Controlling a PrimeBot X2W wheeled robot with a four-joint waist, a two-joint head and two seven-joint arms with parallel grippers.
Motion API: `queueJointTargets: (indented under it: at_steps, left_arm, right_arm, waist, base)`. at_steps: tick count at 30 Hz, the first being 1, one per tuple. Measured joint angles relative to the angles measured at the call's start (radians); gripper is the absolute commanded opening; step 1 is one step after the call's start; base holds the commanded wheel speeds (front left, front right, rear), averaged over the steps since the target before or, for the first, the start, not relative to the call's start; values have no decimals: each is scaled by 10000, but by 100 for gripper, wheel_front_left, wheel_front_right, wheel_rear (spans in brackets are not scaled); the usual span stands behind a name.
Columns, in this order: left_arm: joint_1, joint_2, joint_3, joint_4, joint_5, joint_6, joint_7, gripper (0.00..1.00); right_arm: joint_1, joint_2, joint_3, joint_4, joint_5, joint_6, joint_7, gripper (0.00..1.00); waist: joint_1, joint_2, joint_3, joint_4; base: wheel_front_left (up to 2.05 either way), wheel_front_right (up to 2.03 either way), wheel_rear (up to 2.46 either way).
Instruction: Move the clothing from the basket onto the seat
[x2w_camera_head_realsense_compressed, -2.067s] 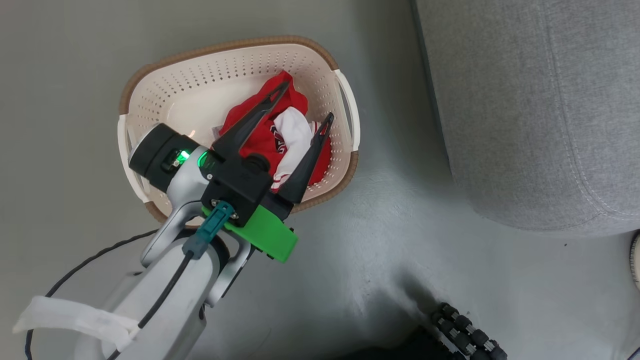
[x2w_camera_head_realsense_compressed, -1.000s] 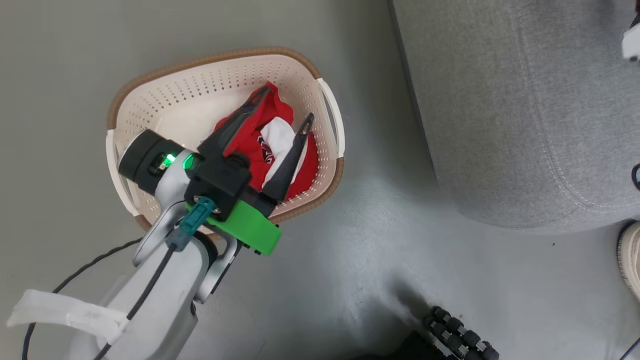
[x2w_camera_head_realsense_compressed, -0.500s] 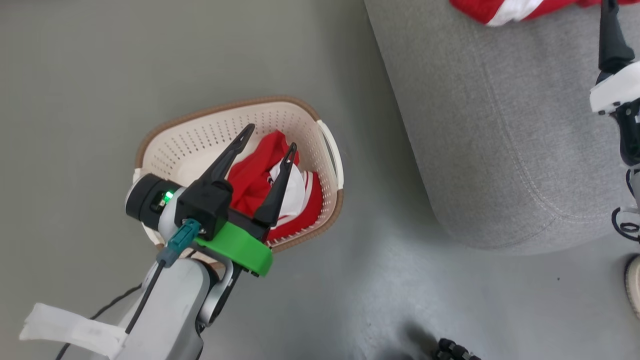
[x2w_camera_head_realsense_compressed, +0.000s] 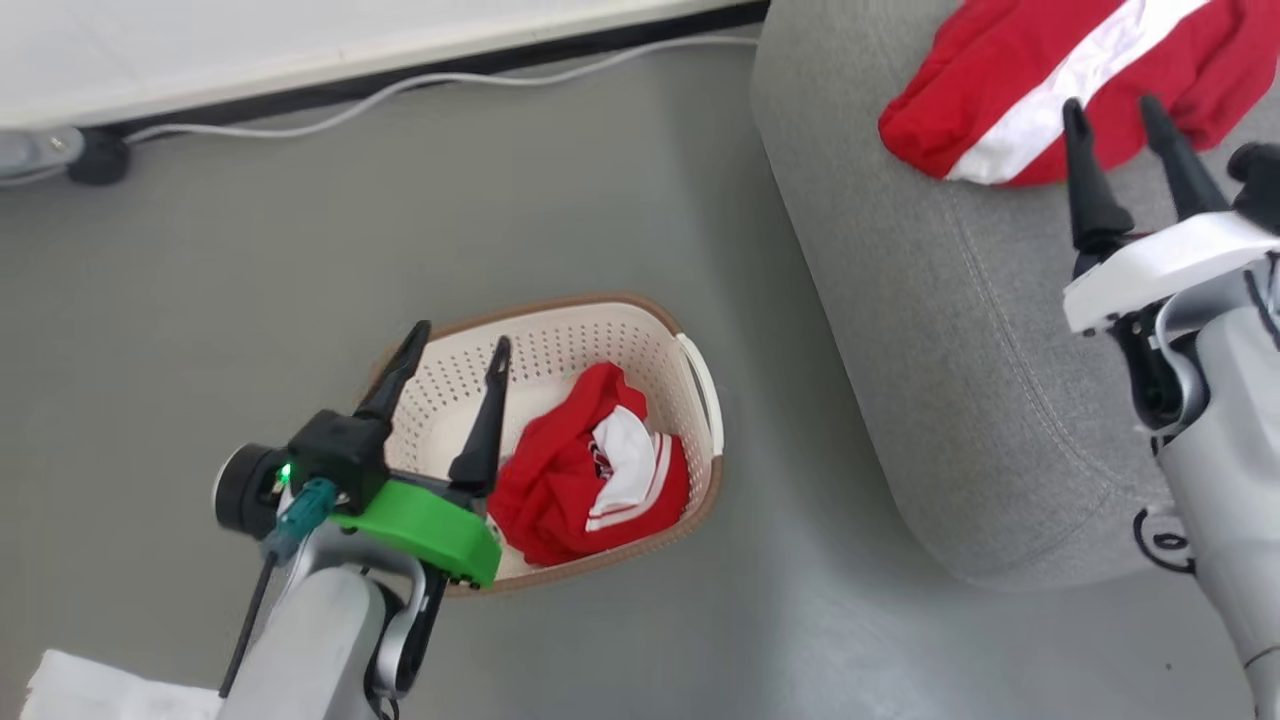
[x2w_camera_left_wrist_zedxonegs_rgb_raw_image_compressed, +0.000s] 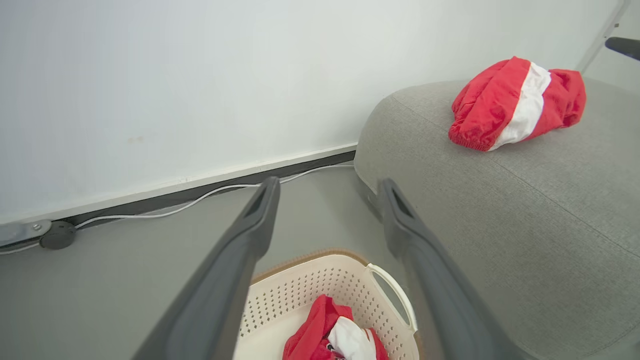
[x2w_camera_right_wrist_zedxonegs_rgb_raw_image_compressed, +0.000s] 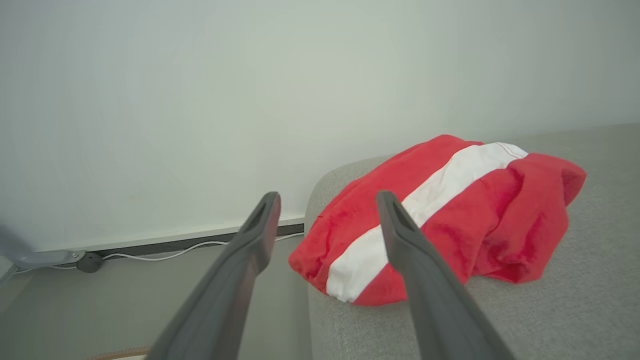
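Head view, nearest you: your left gripper (x2w_camera_head_realsense_compressed: 462, 334) hangs over the left half of the basket (x2w_camera_head_realsense_compressed: 600, 302), fingers spread with nothing between them. The clothing (x2w_camera_head_realsense_compressed: 560, 490) lies crumpled in the basket's right half, a red and white bundle. The basket's right wall and white handle (x2w_camera_head_realsense_compressed: 702, 392) stand between it and the seat (x2w_camera_head_realsense_compressed: 900, 300), across a strip of grey floor (x2w_camera_head_realsense_compressed: 780, 520). Over the seat, your right gripper (x2w_camera_head_realsense_compressed: 1110, 102) is spread too and holds nothing, its tips by a second red garment (x2w_camera_head_realsense_compressed: 940, 110) resting there. Beyond, a white cable (x2w_camera_head_realsense_compressed: 480, 80) runs along the dark baseboard (x2w_camera_head_realsense_compressed: 620, 38).
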Motion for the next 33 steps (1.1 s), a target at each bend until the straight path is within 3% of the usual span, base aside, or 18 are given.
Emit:
queueJointTargets:
  at_steps: [5, 10, 20, 33]
  left_arm:
    - [489, 4, 479, 211, -305, 194, -35, 100]
    - [964, 27, 972, 345, -439, 328, -86, 100]
    - [1727, 155, 1726, 401, -593, 531, -88, 100]
    - [2823, 238, 2564, 86, -719, 629, -90, 100]
  right_arm:
    - [592, 299, 136, -360, -151, -35, 0, 100]
    - [1158, 629, 251, -713, -449, -370, -2, 100]
    - [2575, 1394, 568, -1104, -608, -732, 0, 100]
    - [3845, 1701, 782, -1720, -817, -1072, 0, 100]
  waist:
    - [0, 0, -663, 306]
    - [0, 0, -1263, 643]
    - [0, 0, -2229, 1306]
    - [0, 0, -2998, 1897]
  base:
    - [0, 0, 0]
    - [0, 0, 0]
    - [0, 0, 0]
    - [0, 0, 0]
